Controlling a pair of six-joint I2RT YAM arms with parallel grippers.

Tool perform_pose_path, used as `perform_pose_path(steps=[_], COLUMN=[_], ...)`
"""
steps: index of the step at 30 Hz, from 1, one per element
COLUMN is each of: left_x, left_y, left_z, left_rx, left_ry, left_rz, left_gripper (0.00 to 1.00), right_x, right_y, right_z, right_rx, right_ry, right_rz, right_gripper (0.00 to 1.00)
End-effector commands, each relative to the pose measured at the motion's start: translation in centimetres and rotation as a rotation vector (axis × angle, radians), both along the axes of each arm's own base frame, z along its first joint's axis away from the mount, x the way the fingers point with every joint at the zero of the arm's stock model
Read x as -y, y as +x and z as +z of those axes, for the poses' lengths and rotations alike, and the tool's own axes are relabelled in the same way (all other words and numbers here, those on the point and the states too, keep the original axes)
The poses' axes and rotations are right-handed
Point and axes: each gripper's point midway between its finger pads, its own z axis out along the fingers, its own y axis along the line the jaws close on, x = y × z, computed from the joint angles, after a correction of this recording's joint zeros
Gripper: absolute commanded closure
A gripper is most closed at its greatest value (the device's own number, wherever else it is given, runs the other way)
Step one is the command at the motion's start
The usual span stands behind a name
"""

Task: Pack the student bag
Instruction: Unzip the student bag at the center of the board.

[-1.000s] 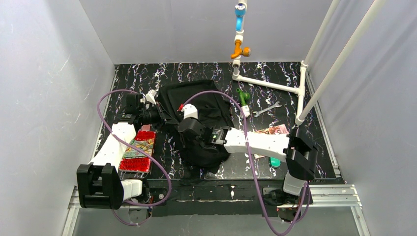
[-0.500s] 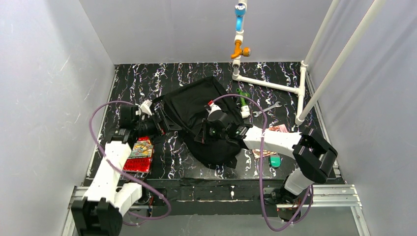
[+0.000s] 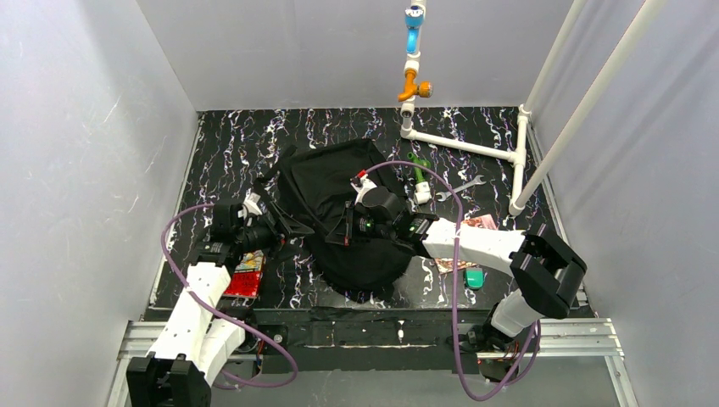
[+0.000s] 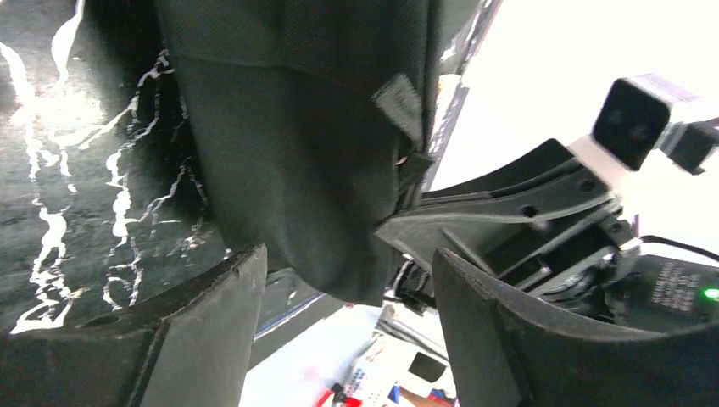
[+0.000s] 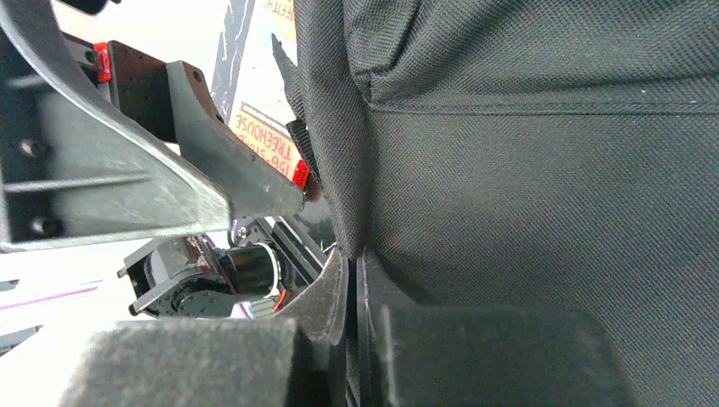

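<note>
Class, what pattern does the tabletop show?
Tabletop: black with white marbled streaks; top external view shows it best.

White pipe frame [image 3: 462, 146] behind student bag [image 3: 326, 180]

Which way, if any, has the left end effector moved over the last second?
Yes. The left end effector drew back toward the table's near edge, away from the white pipe frame at the far right, alongside the student bag.

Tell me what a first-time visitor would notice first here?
A big black backpack slumps dead centre, dwarfing everything else. The right gripper pinches a fold of its fabric, while the left gripper stands open around its left edge. A white pipe frame with orange and blue fittings rises at the far right.
</note>
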Motion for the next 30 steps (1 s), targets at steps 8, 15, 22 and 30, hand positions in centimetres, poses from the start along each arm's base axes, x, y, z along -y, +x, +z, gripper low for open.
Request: perform_pose_path(steps=[8,15,22,30], left_x=[0.3,0.8,0.2,1.2], left_y=[2.7,3.4,3.7,3.4], left_z=[2.5,3.3,3.0,1.5], left_rx=[0.054,0.021,0.002,-0.053], left_ry=[-0.065,-0.107,-0.015,0.106], left_rz=[0.069,0.059,0.061,0.037], left_gripper=[0.42,0.65,0.62,0.69], right_x=[-1.0,-0.6,-0.9,-1.4], right_y=[-0.9,-0.4,-0.5,0.0], right_z=[4.0,3.4,2.4,2.5], right_rx=[0.054,0.057,0.044,0.069], right_ry=[0.128,0.075,0.052,0.036], right_rz=[0.062,0.041,0.052,0.064], right_gripper=[0.96,0.96,0.98,0.99])
